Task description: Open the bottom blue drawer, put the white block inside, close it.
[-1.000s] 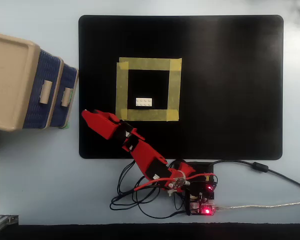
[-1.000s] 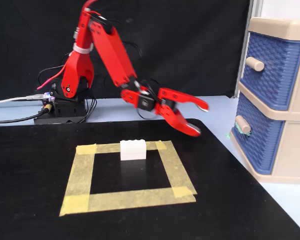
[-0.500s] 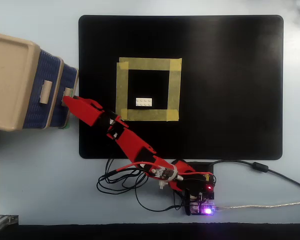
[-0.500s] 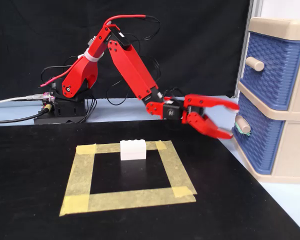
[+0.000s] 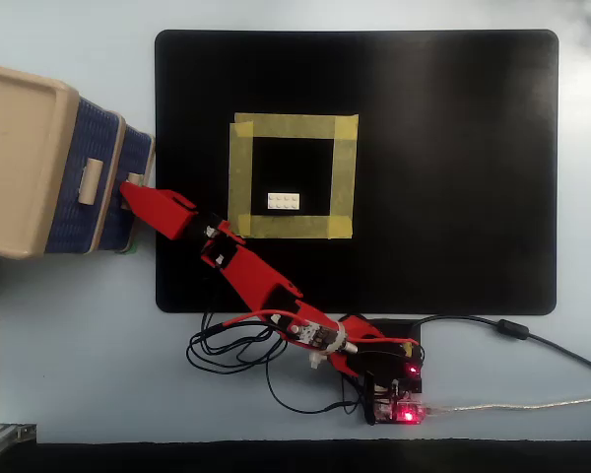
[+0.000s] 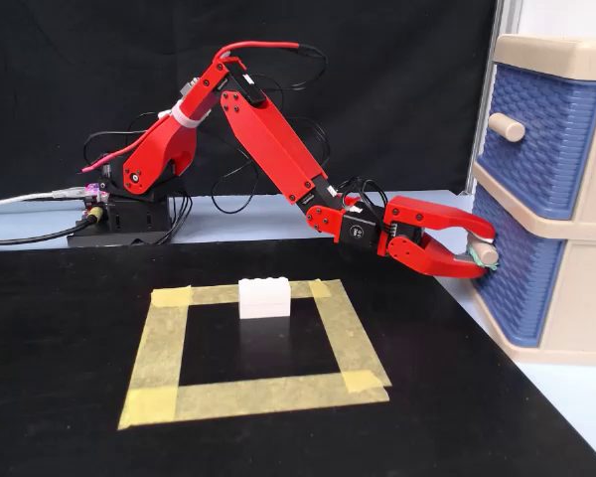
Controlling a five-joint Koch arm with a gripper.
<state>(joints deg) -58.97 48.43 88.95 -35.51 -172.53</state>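
The bottom blue drawer (image 6: 518,290) sits low in the beige cabinet (image 6: 576,298) at the right of the fixed view; in the overhead view the drawer (image 5: 139,156) is at the left. My red gripper (image 6: 483,250) is at its small beige handle (image 6: 489,254), one jaw above and one below, closed on it. From overhead the gripper (image 5: 130,192) touches the drawer front. The white block (image 6: 264,297) stands on the black mat inside a yellow tape square, apart from the gripper; it also shows in the overhead view (image 5: 284,201).
The like upper blue drawer (image 6: 546,134) with its own handle (image 6: 506,126) is shut above. The yellow tape square (image 6: 161,348) lies on the black mat (image 5: 453,148). The arm's base and board (image 5: 394,384) with loose cables (image 5: 231,345) sit at the mat's near edge.
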